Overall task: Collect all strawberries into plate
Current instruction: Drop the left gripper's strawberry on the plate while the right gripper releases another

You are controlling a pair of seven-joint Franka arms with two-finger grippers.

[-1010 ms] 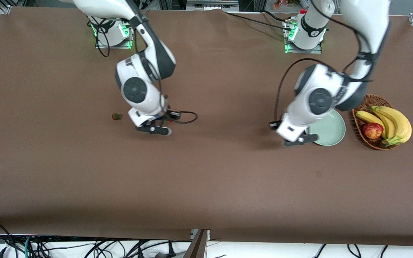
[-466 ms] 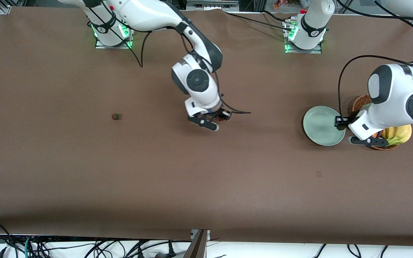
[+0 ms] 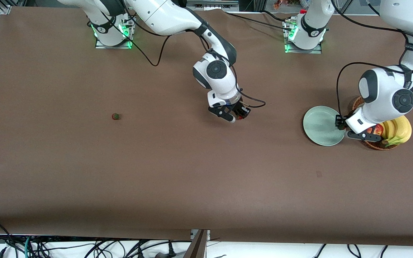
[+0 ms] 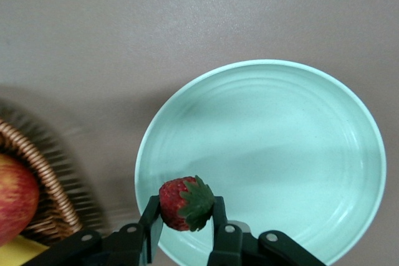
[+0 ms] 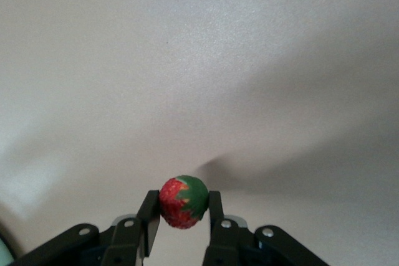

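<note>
Mint-green round plate (image 3: 320,126), right of frame, is lying empty; the left gripper (image 4: 184,238) is clamping a small red strawberry (image 4: 185,204) over its rim. The right gripper (image 3: 236,115) is pinching another strawberry (image 5: 183,201) mid-table. A third strawberry (image 3: 115,116) is waiting centre-left. Release is probably next.

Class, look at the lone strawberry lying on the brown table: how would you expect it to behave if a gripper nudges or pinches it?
The lone strawberry looks small and rounded, so a nudge would probably roll it. It is likely light. A hard pinch might bruise it if it is real fruit.
</note>
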